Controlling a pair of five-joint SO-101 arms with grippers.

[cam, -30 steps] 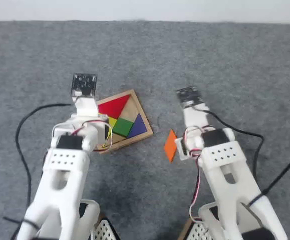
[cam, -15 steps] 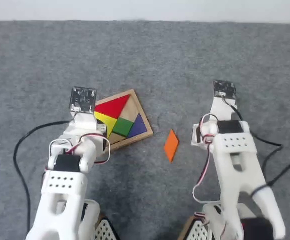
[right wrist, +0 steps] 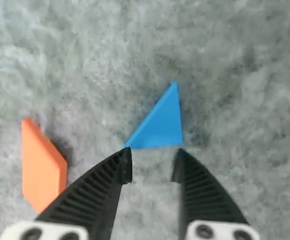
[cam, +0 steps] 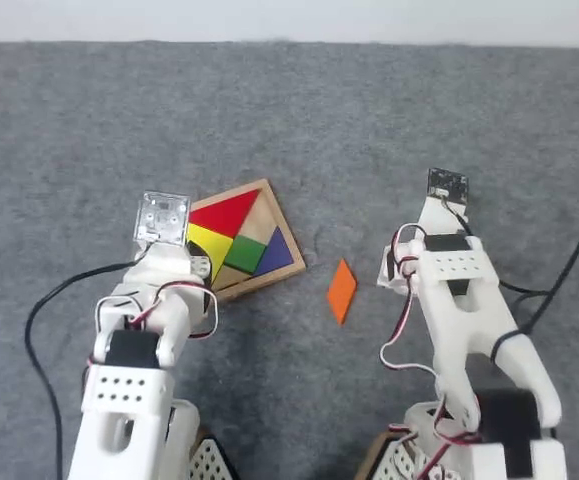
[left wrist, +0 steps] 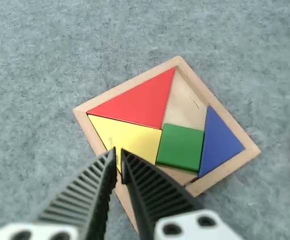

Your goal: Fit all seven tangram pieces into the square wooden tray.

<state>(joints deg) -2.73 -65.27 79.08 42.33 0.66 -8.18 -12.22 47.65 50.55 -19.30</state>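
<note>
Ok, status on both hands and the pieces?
Left hand shut, empty, over yellow triangle in tray. Right hand open at light blue triangle on carpet. Orange piece loose beside it, nothing blocking.

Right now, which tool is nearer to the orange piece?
Right. The right tool is beside the orange piece, at the light blue triangle; the left tool is over the yellow triangle.

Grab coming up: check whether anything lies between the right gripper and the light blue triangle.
Nothing visible does. The light blue triangle lies just ahead of the open right gripper; the orange piece sits aside.
</note>
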